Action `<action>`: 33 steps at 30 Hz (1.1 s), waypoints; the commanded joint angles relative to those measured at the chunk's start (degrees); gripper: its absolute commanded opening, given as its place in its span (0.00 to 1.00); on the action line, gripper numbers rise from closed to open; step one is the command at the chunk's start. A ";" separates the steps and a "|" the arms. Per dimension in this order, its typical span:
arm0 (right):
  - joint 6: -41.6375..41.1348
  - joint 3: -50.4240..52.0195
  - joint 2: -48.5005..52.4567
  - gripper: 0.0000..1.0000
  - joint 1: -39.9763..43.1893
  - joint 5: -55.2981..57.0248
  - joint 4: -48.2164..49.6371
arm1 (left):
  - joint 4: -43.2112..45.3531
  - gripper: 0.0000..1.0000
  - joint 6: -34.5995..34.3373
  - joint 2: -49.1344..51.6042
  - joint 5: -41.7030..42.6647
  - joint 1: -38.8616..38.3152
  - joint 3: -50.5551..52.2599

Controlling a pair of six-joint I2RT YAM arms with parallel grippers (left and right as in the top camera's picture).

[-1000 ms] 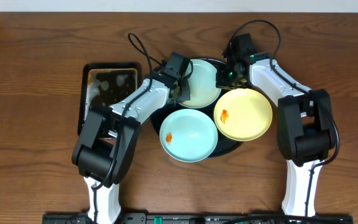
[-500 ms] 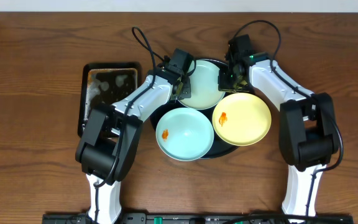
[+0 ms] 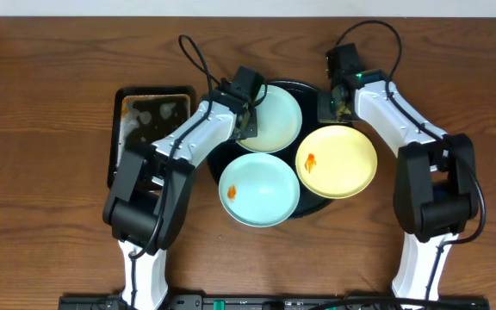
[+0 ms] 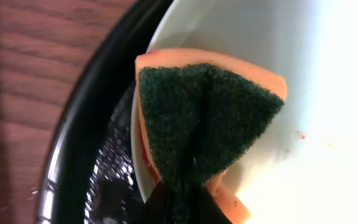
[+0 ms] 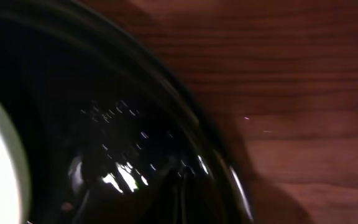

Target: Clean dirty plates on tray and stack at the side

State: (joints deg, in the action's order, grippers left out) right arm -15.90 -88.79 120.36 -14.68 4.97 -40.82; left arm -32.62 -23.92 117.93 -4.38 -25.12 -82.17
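Sponge [image 4: 204, 124] on the rear mint plate [image 3: 275, 120], round black tray [image 3: 315, 205] at mid-table.
The rear mint plate looks pale and nearly clean, with a few tiny specks. The front mint plate [image 3: 259, 191] and the yellow plate [image 3: 338, 162] each bear 1 small orange smear and jut past the glossy tray's rim. The left gripper [image 4: 182, 200] is clamped on the green-and-orange sponge at the rear plate's left edge. The right gripper [image 3: 335, 103] sits over the tray's far-right rim; its fingers are shut.
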 commanded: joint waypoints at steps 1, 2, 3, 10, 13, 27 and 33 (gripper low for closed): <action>2.56 0.50 -4.68 0.01 0.13 4.63 0.00 | -1.25 0.07 0.74 1.86 -2.91 0.66 -2.51; 3.10 0.50 -5.22 0.01 0.13 4.44 0.13 | -1.22 0.08 0.74 1.86 -2.62 0.68 -2.86; 3.72 0.50 -5.73 0.01 0.11 3.96 0.26 | -1.22 0.07 0.72 1.86 -2.40 0.66 -3.08; 7.85 0.52 -3.89 0.34 -0.09 -12.87 4.26 | -1.16 0.07 0.72 1.86 -2.08 0.55 -3.26; 7.85 0.52 -1.77 0.52 -0.31 -18.88 6.45 | -1.20 0.07 0.76 1.86 -1.62 0.50 -3.26; 7.61 0.52 9.05 0.34 -1.33 -29.22 8.92 | -0.94 0.08 0.76 1.86 -0.59 0.17 -3.26; 6.64 0.52 9.31 0.09 -1.49 -28.87 11.37 | -0.50 0.08 1.29 1.86 -0.55 -0.48 -3.26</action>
State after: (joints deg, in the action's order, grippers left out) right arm -8.62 -88.92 126.87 -15.27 -23.46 -30.13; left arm -33.34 -23.73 118.74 -4.67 -25.15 -84.05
